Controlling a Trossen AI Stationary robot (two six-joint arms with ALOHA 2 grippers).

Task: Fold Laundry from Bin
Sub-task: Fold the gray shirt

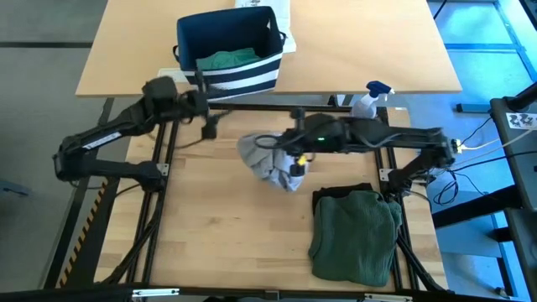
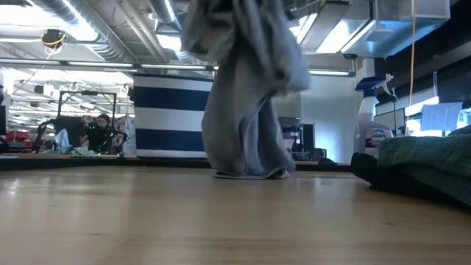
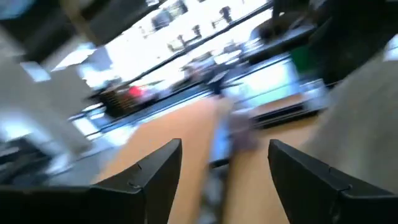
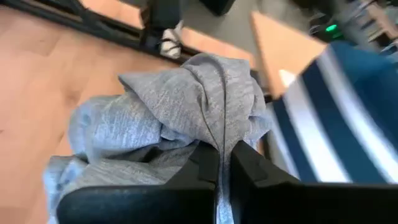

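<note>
A light grey garment [image 1: 268, 164] hangs bunched from my right gripper [image 4: 224, 163], which is shut on it over the middle of the table. Its lower end [image 2: 250, 173] rests on the wood. My left gripper [image 3: 224, 165] stands open with nothing between its fingers, near the table's far left [image 1: 208, 117], apart from the garment. The navy striped bin [image 1: 226, 50] stands on the far table with a teal-green garment [image 1: 225, 60] inside. A folded dark green garment [image 1: 357, 235] lies on a black one [image 1: 342, 195] at the near right. My right gripper pinches a bunched fold near the top of the grey garment [image 4: 214, 134] between its two fingers, several layers gathered. The fingers come from the table's right, slanting down. The garment hangs slack below them [image 2: 246, 96], with its lower end on the table.
A spray bottle [image 1: 369, 99] stands at the far right of the work table, behind the right arm. The bin's striped wall [image 2: 171, 118] rises beyond the far edge. Bare wood lies at the near left [image 1: 218, 243].
</note>
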